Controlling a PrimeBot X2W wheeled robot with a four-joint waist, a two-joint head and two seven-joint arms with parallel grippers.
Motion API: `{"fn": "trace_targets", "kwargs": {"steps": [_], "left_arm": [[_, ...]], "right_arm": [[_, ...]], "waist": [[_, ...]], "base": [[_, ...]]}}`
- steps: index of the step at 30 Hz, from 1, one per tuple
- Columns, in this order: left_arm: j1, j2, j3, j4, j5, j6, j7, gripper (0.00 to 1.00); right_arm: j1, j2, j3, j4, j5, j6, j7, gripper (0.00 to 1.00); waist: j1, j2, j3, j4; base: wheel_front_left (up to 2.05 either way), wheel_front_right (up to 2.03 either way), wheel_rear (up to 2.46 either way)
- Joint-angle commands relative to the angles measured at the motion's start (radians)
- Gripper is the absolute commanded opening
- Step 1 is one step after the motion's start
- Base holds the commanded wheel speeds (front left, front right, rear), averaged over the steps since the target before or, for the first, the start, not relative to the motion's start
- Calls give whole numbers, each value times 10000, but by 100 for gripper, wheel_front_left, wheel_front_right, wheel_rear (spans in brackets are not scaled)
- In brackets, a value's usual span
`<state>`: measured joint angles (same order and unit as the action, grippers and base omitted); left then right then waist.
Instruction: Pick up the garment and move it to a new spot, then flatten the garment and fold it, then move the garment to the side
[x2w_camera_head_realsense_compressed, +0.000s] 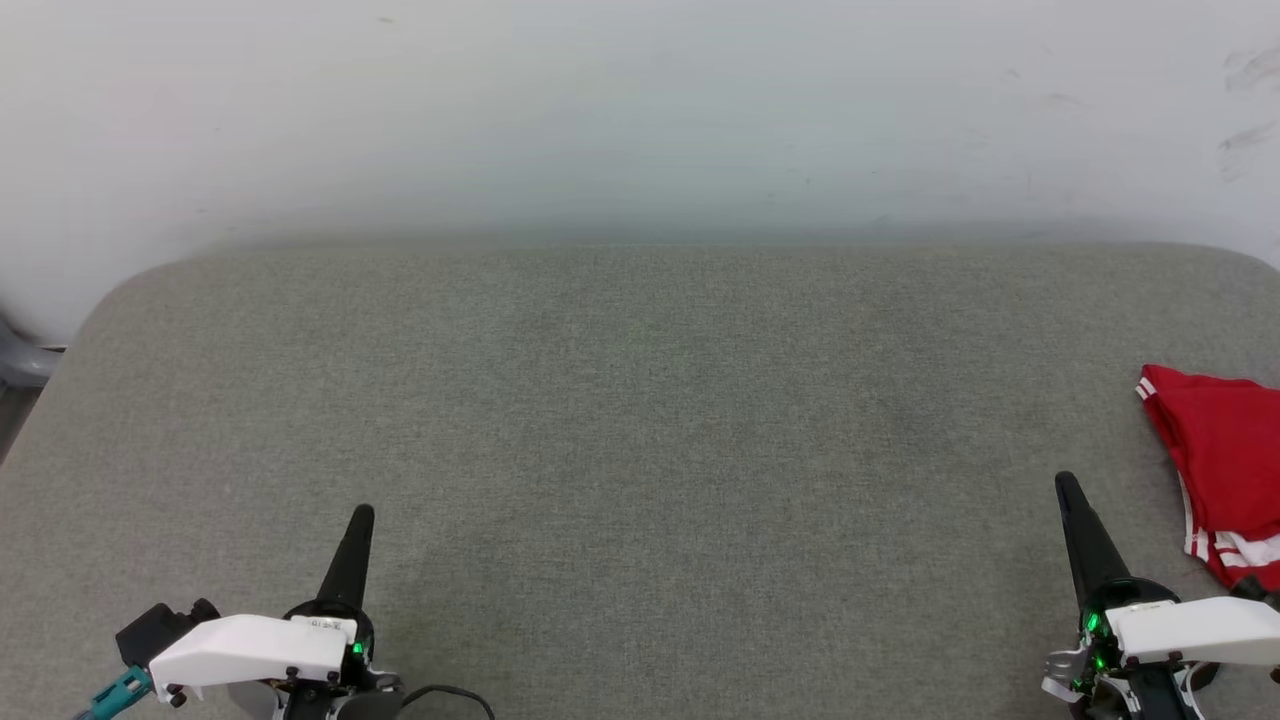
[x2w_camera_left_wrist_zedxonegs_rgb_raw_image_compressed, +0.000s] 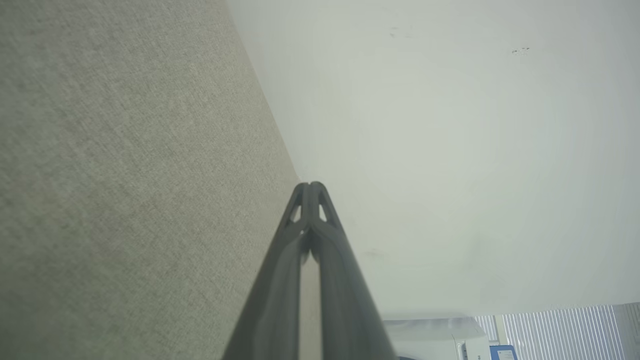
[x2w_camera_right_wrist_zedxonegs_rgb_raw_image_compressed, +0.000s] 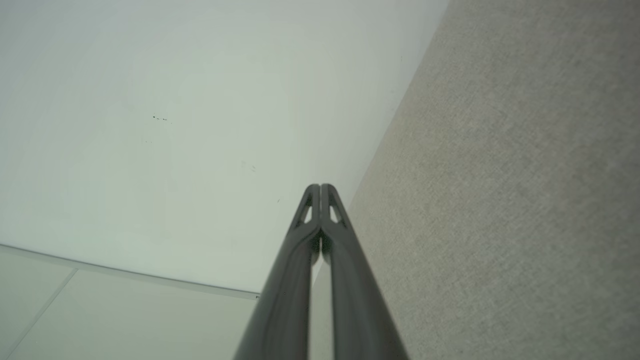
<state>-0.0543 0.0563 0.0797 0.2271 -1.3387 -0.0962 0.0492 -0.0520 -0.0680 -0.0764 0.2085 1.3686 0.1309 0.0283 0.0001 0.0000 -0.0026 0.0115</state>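
The shirt (x2w_camera_head_realsense_compressed: 1225, 460) lay at the far right edge of the grey padded table (x2w_camera_head_realsense_compressed: 640, 420), partly cut off by the frame. It was red, with red-and-white striped trim showing at its upper corner and along its lower edge. It looked bunched or folded compactly. I could not tell which, and no lettering was visible. It was flat on the table with nothing holding it.

The left gripper (x2w_camera_head_realsense_compressed: 360, 515) sat low at the left over bare table, well apart from the shirt. Its jaws were pressed fully together with nothing between them, and the left wrist view confirmed the fingertips met. The right gripper (x2w_camera_head_realsense_compressed: 1066, 485) sat low at the right, near the shirt but not touching it. Its jaws were also fully closed and empty, and the right wrist view showed the same.

Why it was laid out this way, as a judgement: both arms looked parked in a neutral rest pose, fingers pointing away from the robot toward the wall (x2w_camera_head_realsense_compressed: 640, 120). The middle of the table was open as work space. With the shirt off to the side, this was either before pickup or after the final move aside. I could not tell which from this alone.

Counts:
- One shirt.
- Two grippers, each with two dark fingers.
- One table.
- One wall behind it.
- One teal connector (x2w_camera_head_realsense_compressed: 115, 692) by the left arm.
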Motion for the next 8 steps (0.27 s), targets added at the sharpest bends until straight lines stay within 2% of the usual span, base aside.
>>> {"fn": "trace_targets", "kwargs": {"steps": [1,8], "left_arm": [[-241,1,76,-22,-251,-61,62,0],[-332,-17,141,31,-850,-130,209,0]], "right_arm": [[-215,-51,-23,7,257,-1,81,0],[-325,-38,-51,85,829,-2,221,0]], "waist": [[0,0,3,-6],[0,0,14,-29]], "base": [[0,0,0],[0,0,0]]}}
